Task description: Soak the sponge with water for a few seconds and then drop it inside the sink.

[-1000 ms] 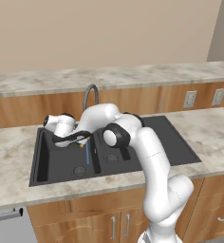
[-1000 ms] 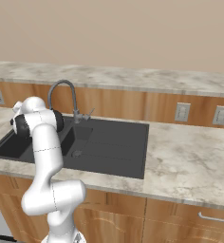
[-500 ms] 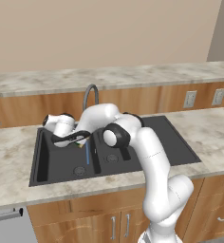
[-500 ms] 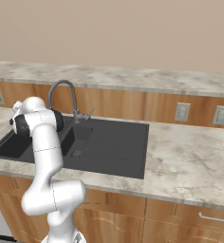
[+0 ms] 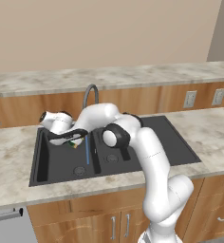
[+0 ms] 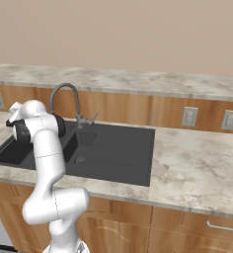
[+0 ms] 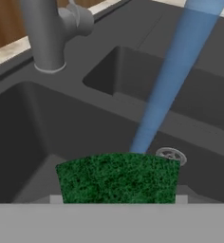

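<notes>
The claw point(image 5: 76, 140) pinches the sponge point(image 7: 117, 178), a small block with a coarse, dark green scouring top, at the bottom centre of the hand view. It hangs over the big basin of the matte black sink point(image 5: 175, 142), just beside the water point(image 5: 87, 151). That thin, straight blue stream falls from the curved grey metal faucet point(image 5: 91, 92). A speckled stone table point(image 6: 197, 163) surrounds the sink, above wood-grain cabinets point(image 6: 177, 227).
</notes>
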